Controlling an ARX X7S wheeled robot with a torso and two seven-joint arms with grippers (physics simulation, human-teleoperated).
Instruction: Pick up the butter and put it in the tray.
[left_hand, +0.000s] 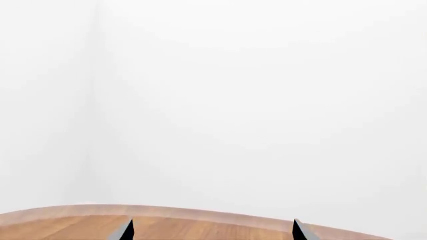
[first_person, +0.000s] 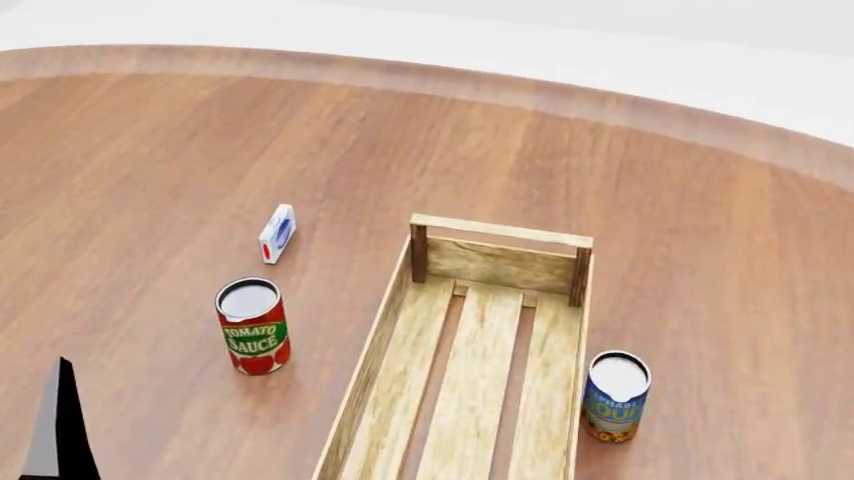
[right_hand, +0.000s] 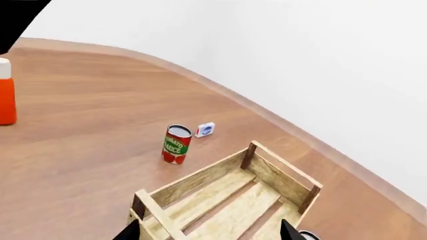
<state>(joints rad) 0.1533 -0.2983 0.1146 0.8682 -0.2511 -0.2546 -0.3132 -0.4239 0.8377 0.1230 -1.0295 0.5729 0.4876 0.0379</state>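
Observation:
The butter is out of view in all three views. The tray is a long light-wood crate with a slatted bottom, lying lengthwise in the middle of the wooden table, and nothing lies in the part I see. My right gripper hangs open above the tray, over its near end, with nothing between its fingers. My left gripper is open too, holding nothing, and faces the table's far edge and the white wall. One dark left fingertip shows at the lower left of the head view.
A tomato sauce can stands left of the tray. A small white-blue-red carton lies beyond it. A blue-labelled can stands close to the tray's right side. An orange bottle stands far off. The table's curved edge meets white floor.

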